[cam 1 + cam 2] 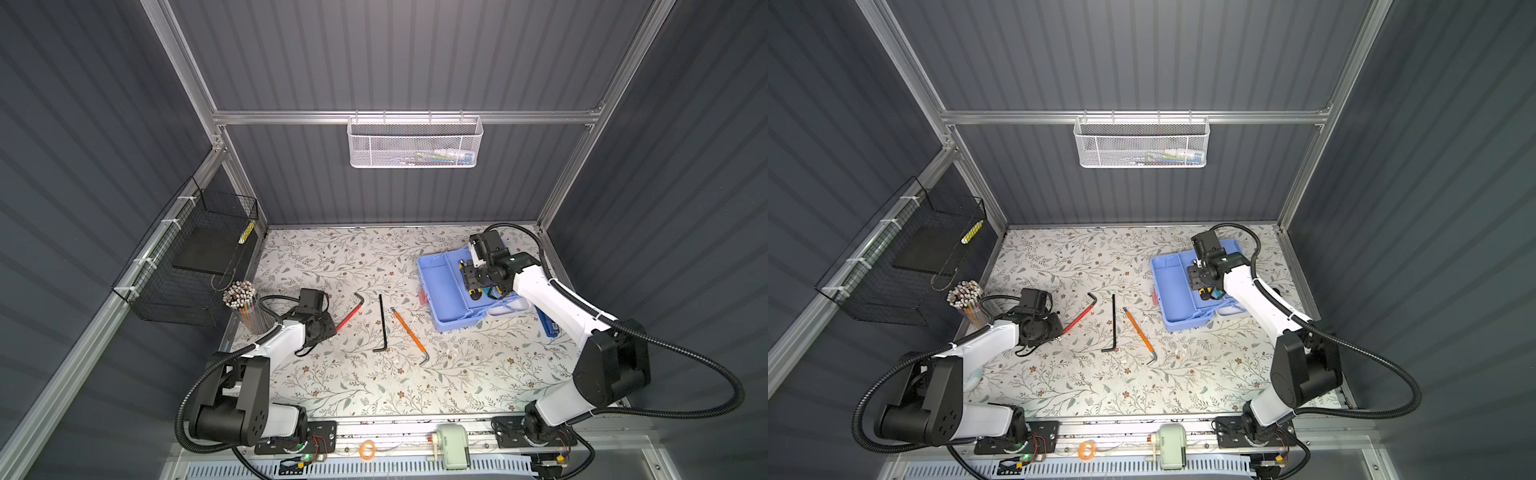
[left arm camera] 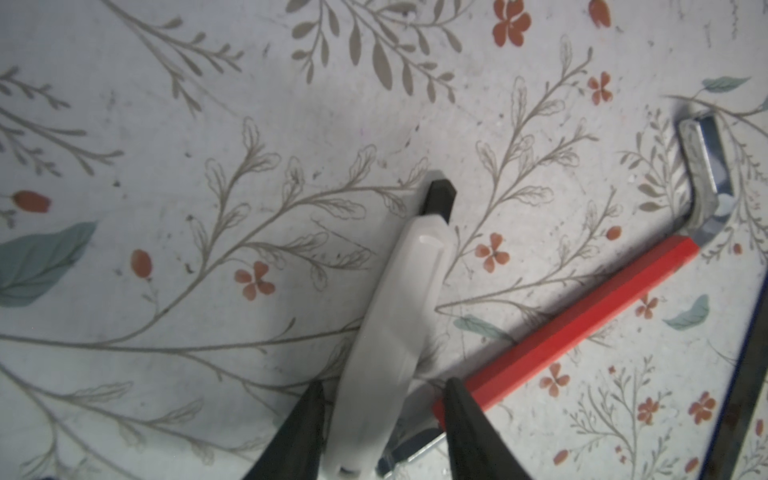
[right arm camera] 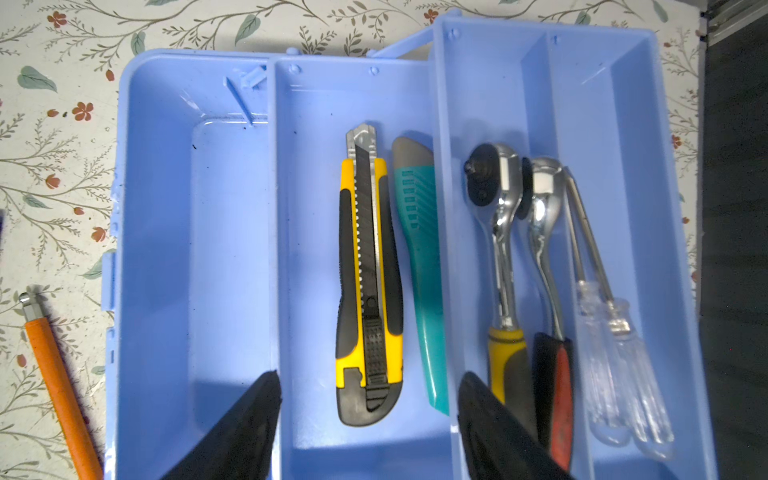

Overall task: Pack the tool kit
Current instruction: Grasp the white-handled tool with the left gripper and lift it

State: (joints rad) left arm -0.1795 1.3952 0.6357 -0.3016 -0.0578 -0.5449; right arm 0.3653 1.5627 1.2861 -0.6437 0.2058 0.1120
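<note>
The tool kit (image 1: 457, 324) sits open at the far right of the flowered table (image 1: 374, 382), its light blue trays stepped out to the right of the base. The right gripper (image 3: 370, 380) hangs over it with jaws spread wide and nothing between them. In the right wrist view, the middle tray holds a yellow-and-black utility knife (image 3: 368, 282) with a teal knife (image 3: 419, 249) just beside it. The next tray holds a yellow-handled ratchet (image 3: 500, 232), a red-handled ratchet (image 3: 544, 232) and clear-handled screwdrivers (image 3: 615, 353), all lying side by side.

At the near left, the left gripper (image 2: 382, 384) is down at the table, its jaws straddling a white utility knife (image 2: 399, 316); I cannot tell whether they pinch it. A red hex key (image 2: 582, 320) runs right past one finger. A black hex key (image 1: 382, 324) and an orange hex key (image 1: 409, 332) lie on the table between the arms.

A white mesh basket (image 1: 415, 141) on the far rail has small things in it, too blurred to name. A cup of pencils (image 1: 245, 307) stands beside the black wire basket (image 1: 187, 266) on the left.
</note>
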